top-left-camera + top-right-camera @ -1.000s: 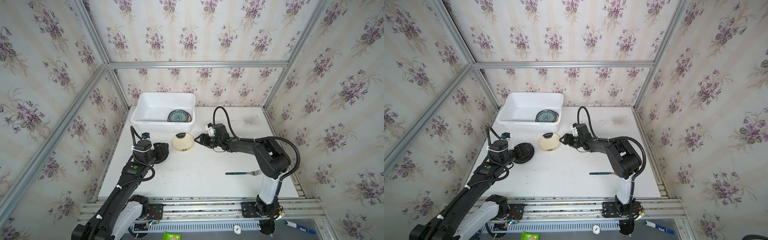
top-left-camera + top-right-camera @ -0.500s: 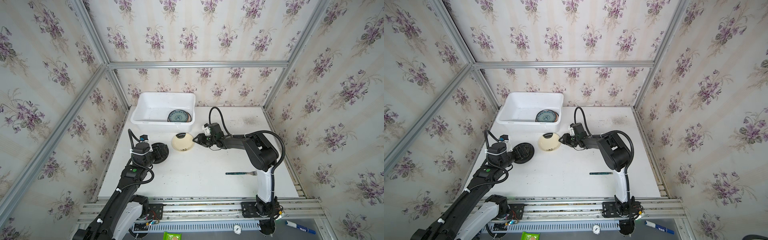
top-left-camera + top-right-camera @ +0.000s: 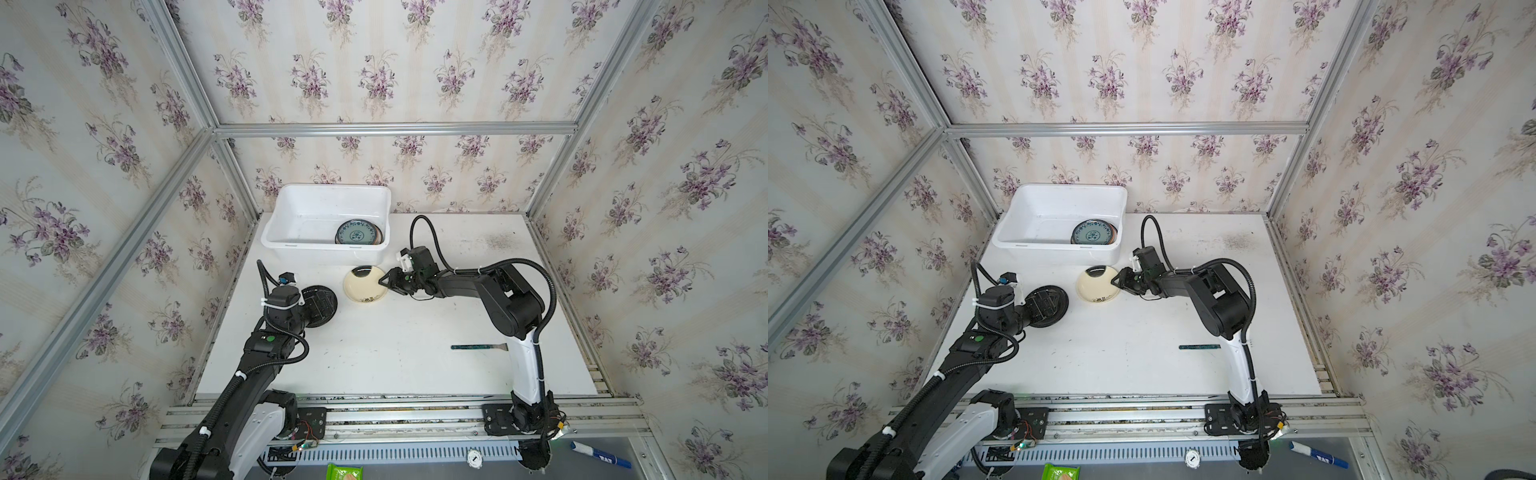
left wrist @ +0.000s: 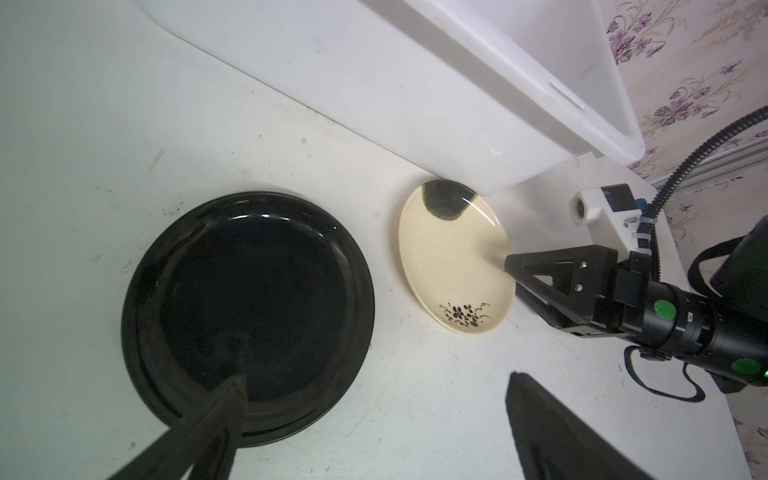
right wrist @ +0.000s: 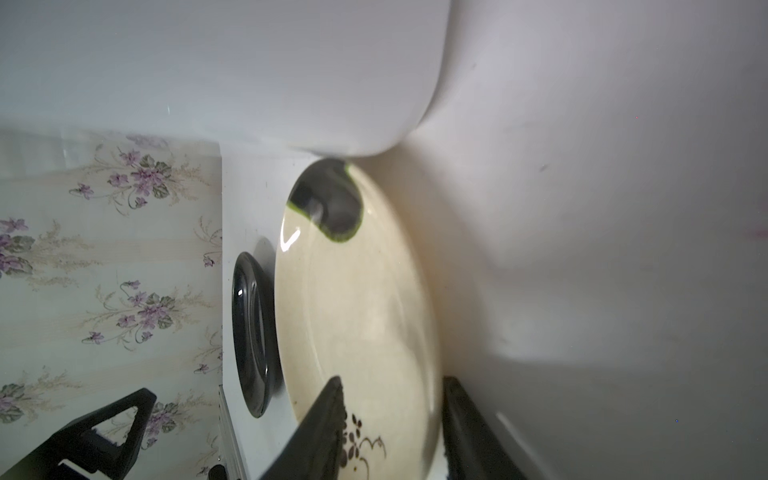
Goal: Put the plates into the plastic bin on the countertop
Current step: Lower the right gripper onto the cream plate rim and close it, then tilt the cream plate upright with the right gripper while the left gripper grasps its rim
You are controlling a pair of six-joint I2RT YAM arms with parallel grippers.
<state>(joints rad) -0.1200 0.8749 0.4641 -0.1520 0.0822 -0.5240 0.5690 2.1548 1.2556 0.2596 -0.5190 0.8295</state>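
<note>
Main thing that could go wrong here: the cream plate is lying flat on the countertop, mid-frame in both top views, with its dark-blotched upper edge tucked under the flared rim of the plastic bin at the bin's lower right corner. So a straight lift is probably clipping that rim, and a shallow pinch on a glossy edge is likely slipping or shoving it left toward the black plate. The right gripper is sitting at the plate's right edge, jaws partway open and straddling the rim, one finger over the top face, the other outside it; can't tell whether they're biting yet. The left gripper is hanging wide open, empty, partly over the black plate.
</note>
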